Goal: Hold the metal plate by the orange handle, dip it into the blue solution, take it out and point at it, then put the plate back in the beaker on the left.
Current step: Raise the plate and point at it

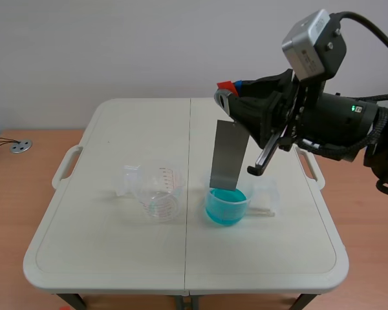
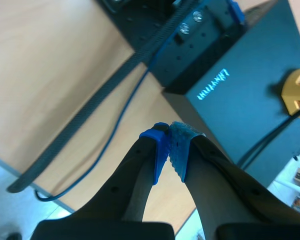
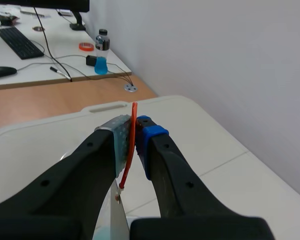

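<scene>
My right gripper (image 1: pixel 227 90) hangs above the table's middle, shut on the orange handle (image 3: pixel 131 145) of the metal plate (image 1: pixel 226 155). The grey plate hangs upright, its lower end at the mouth of the small beaker of blue solution (image 1: pixel 226 206); whether it touches the liquid I cannot tell. An empty clear measuring beaker (image 1: pixel 156 191) with red markings stands to the left of the blue one. The left arm is absent from the scene view. In the left wrist view my left gripper (image 2: pixel 169 145) is shut on nothing, away from the table, over a wooden desk.
The white folding table (image 1: pixel 116 258) has side handles. A wooden desk (image 3: pixel 45 95) with a keyboard, a mouse and a bottle stands beyond the table in the right wrist view. A black box (image 2: pixel 240 90) and cables lie ahead of my left gripper.
</scene>
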